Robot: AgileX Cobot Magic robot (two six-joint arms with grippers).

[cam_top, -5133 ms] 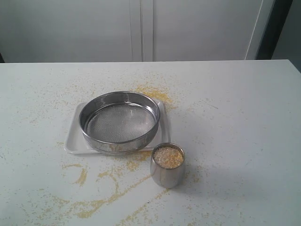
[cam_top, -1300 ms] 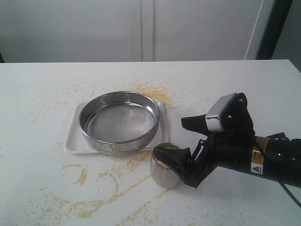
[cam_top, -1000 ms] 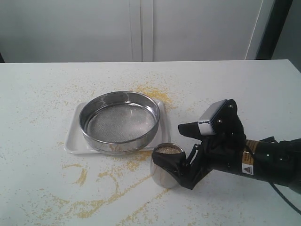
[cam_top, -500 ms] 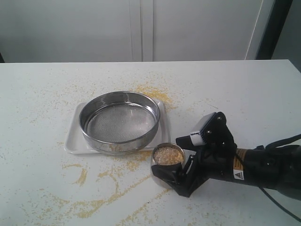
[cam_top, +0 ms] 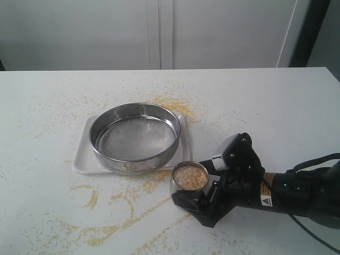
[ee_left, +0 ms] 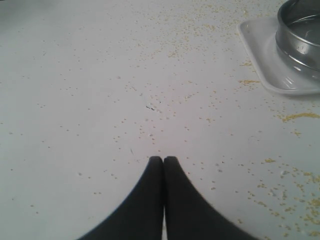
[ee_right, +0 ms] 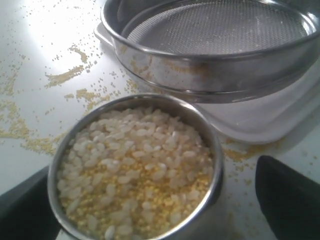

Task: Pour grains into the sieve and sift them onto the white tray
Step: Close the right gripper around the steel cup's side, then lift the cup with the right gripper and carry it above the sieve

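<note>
Grains are being held in a small steel cup in the exterior view, standing on the table just beside the white tray, on which the sieve is being carried, its mesh bare. The right gripper is being placed around the cup.

In the left wrist view, the left gripper is being kept over bare table, tips pressed together on nothing.

In the right wrist view, the fingers are being shown apart, one each side of the brimful cup, one clearly short of its wall; nothing is being clamped. Trouble is being risked at closing: an uneven squeeze could shove or tip the slick cup, and a hasty tilt could send grains past the sieve's rim.
</note>
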